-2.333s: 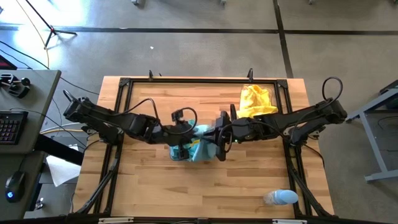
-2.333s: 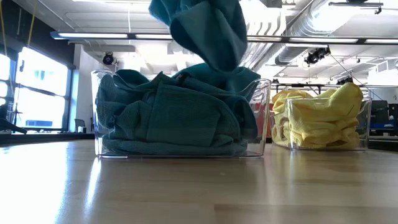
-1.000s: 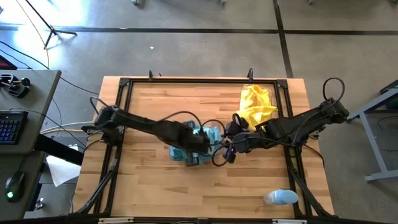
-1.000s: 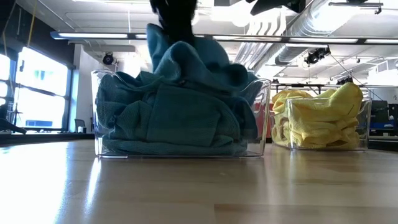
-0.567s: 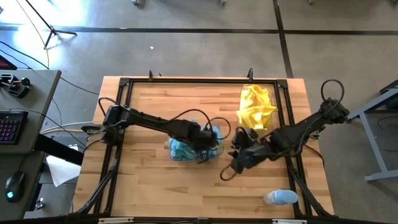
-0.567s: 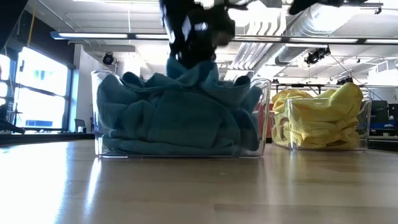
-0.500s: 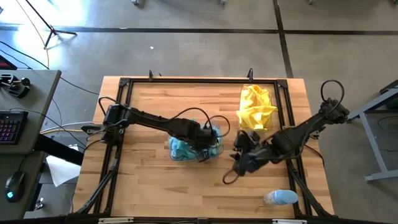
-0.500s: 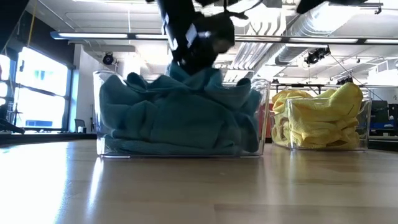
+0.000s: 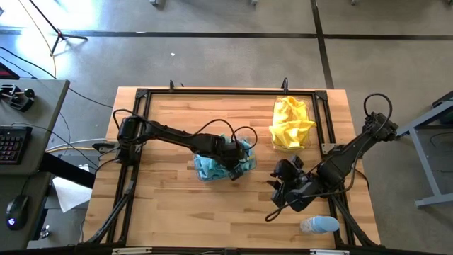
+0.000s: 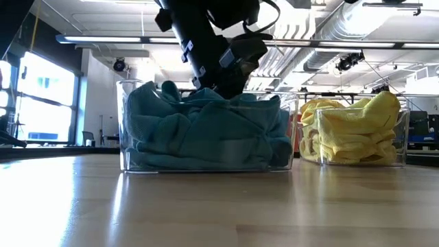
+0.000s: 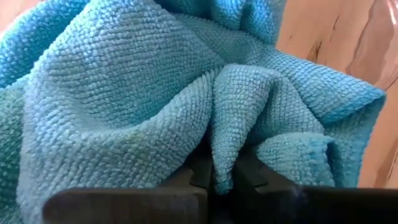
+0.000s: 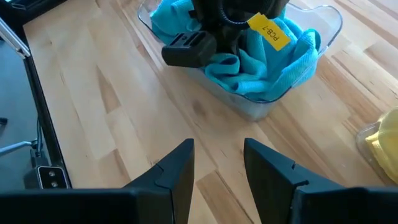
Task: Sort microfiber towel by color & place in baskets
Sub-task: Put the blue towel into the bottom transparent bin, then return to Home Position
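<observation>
Teal-blue microfiber towels (image 9: 212, 164) fill a clear basket (image 10: 137, 161) at the table's middle. My left gripper (image 9: 232, 167) reaches down into that pile from the left and is shut on the top towel (image 11: 155, 93); in the low view it (image 10: 221, 77) stands in the basket's mouth. Yellow towels (image 9: 290, 122) are heaped in the second basket (image 10: 405, 140), near the far right of the table. My right gripper (image 9: 279, 183) is open and hovers over bare wood near the table's right, apart from both baskets; its fingers (image 12: 180, 168) frame empty table. My left gripper pinches a raised fold of the top teal towel (image 11: 224, 163) between its two fingers. It comes from above, slanting in from the table's left. The rest of that towel lies slack on the pile inside the basket.
A small pale bottle (image 9: 318, 225) lies near the table's near right corner, close to my right arm. A black frame (image 9: 212, 92) runs around the table's edges. Bare wood lies in front of the teal basket (image 12: 93, 93) and along the table's left.
My left gripper has moved down and slightly right, pushing the teal towel from above the rim into the pile, which now sits lower. The teal basket has shifted a little toward the right. My right arm has drawn back from the basket toward the near right corner.
</observation>
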